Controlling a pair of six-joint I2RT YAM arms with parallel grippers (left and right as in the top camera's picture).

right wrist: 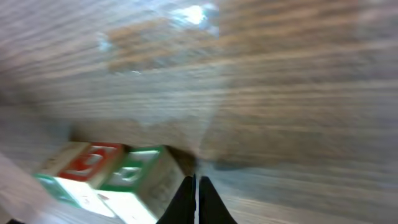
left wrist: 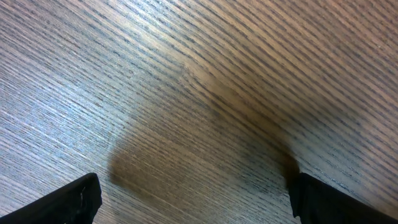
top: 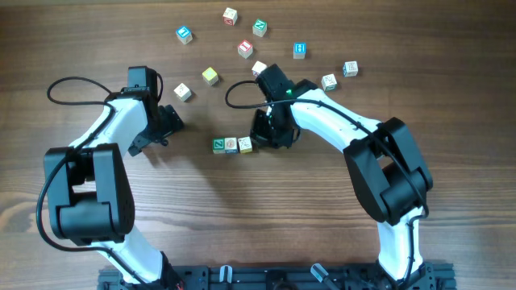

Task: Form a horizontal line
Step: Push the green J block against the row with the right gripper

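Note:
A short horizontal line of three letter cubes [top: 232, 145] lies at mid table: a green-faced one on the left, then a cream one, then a yellow-cream one. My right gripper [top: 266, 134] is shut and empty, just right of the row's right end. The right wrist view shows its closed fingertips [right wrist: 196, 196] beside a green-lettered cube [right wrist: 140, 177] and a red-lettered cube [right wrist: 87, 163]. My left gripper [top: 165, 129] is open and empty over bare wood, left of the row; its fingers [left wrist: 193, 199] frame only table.
Loose cubes lie scattered at the back: a blue one [top: 185, 34], a yellow one [top: 210, 76], a cream one [top: 182, 92], a red one [top: 246, 48], a green one [top: 260, 27], a blue one [top: 299, 50], and others [top: 329, 81] near the right arm.

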